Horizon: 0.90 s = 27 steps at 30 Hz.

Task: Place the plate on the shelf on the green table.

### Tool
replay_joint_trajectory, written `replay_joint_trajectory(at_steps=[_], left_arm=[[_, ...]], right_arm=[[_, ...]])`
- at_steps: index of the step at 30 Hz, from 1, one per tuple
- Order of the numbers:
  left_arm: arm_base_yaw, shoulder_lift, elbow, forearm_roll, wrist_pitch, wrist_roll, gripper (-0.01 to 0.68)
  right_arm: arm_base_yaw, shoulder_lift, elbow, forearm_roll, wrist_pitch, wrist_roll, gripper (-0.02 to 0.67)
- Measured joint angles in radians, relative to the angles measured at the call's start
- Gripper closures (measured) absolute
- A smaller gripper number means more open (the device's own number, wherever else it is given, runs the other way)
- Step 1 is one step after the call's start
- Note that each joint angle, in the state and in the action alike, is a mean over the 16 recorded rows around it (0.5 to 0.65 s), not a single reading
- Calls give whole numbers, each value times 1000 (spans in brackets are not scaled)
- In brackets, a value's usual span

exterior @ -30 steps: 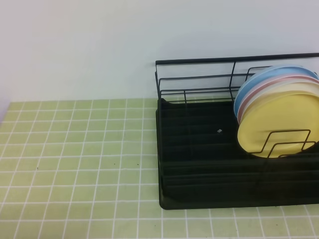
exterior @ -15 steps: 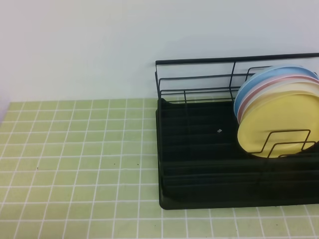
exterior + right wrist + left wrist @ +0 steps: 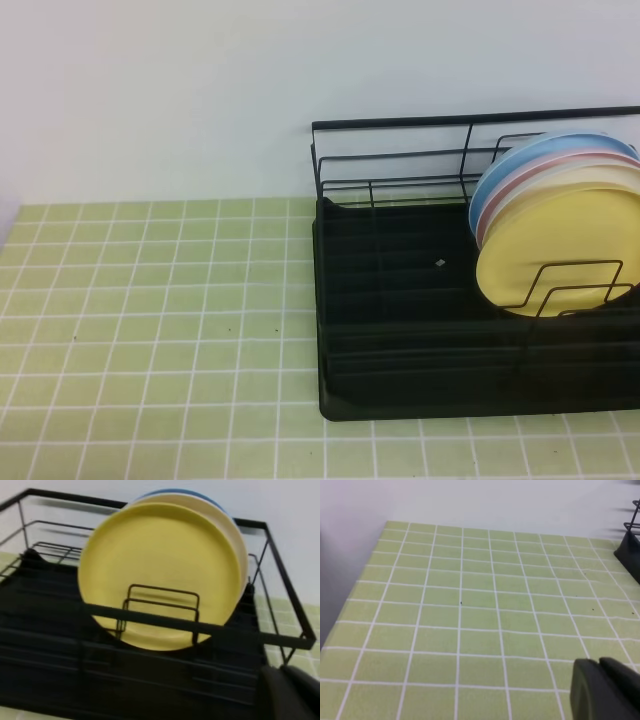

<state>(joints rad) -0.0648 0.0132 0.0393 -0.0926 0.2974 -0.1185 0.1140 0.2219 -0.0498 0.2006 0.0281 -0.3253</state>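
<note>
One black wire rack (image 3: 420, 310) sits at the right side of the green tiled table (image 3: 150, 330), its tray base reaching the table's right edge in the high view and its tall back rail close to the white wall (image 3: 200, 90). Four plates stand on edge at the rack's right end, leaning back one against the other. The yellow plate (image 3: 555, 250) is the front one, held upright among the wire dividers; a cream-white plate shows just behind it, then a pink-rimmed one, and a blue-rimmed plate (image 3: 520, 158) is at the back. A small pale speck (image 3: 440, 263) lies on the tray; whether it is a label is too small to tell. No writing or brand can be read anywhere.

The right wrist view faces the same stack head-on: the yellow plate (image 3: 160, 575) fills the middle of the rack (image 3: 50, 645), with a paler plate rim and a sliver of blue edge behind it. A dark part of the right claw (image 3: 290, 695) intrudes at the lower right corner, apart from the plate; whether it is wide or narrow cannot be told.

The left wrist view looks over bare green tiles (image 3: 470, 615), a corner of the rack (image 3: 630, 550) at the right edge. A dark part of the left claw (image 3: 602, 690) shows at the bottom right corner, holding nothing visible; its opening cannot be told either.
</note>
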Motion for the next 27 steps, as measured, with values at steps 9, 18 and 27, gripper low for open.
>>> replay_joint_trajectory(at_steps=[9,18,27], left_arm=[[0,0,0,0,0,0,673],[-1,0,0,0,1,0,673],[-2,0,0,0,2,0,673]], right_arm=[[-9,-57,72,-239,24,216,652],[-45,-198,74,-229,226,241,652],[-86,-252,74,-232,295,253,652]])
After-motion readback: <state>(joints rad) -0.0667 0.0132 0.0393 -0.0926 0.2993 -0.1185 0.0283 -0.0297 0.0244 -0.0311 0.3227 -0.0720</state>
